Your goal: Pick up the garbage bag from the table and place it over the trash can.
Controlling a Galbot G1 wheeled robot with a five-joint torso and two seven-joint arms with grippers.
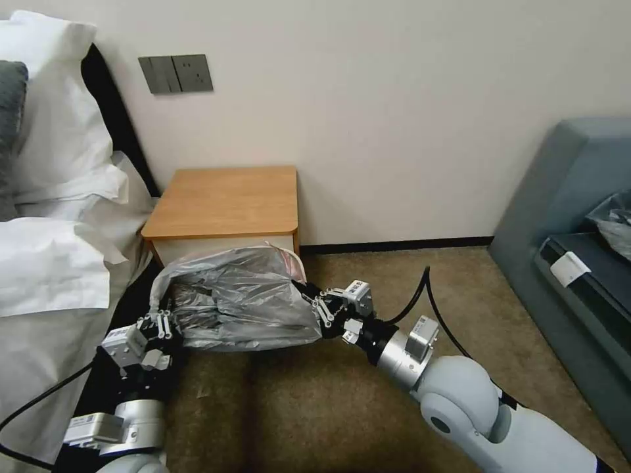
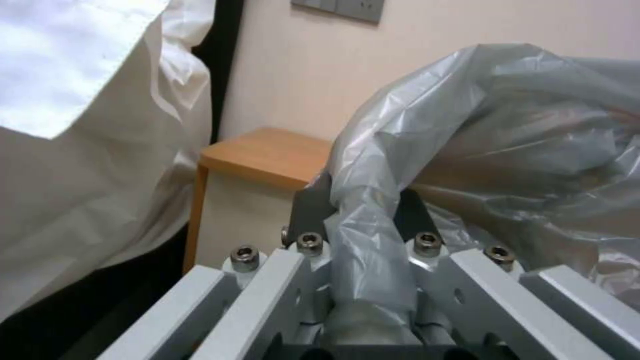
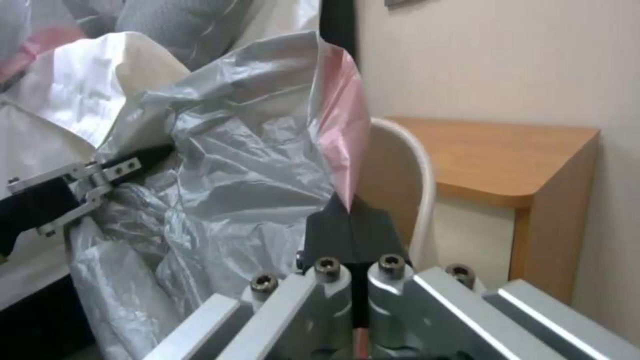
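Note:
The garbage bag (image 1: 243, 302), crinkled silvery-grey plastic with a pinkish edge (image 3: 340, 125), hangs stretched between both grippers, low in front of the table (image 1: 223, 197). My left gripper (image 1: 158, 309) is shut on the bag's left end; a twisted strand of the garbage bag (image 2: 363, 235) runs between its dark fingers (image 2: 310, 210). My right gripper (image 1: 307, 297) is shut on the pink edge, its fingers (image 3: 350, 225) pressed together. The trash can (image 3: 397, 170) shows as a cream curved rim behind the bag, in front of the table (image 3: 493, 150); the rest of it is hidden.
A bed with white sheets (image 1: 52, 263) stands close on the left. A grey-blue sofa (image 1: 572, 217) is on the right. Brown carpet (image 1: 394, 276) lies between them, and black cables (image 1: 420, 289) trail from the arms. A wall switch panel (image 1: 175, 73) hangs above the table.

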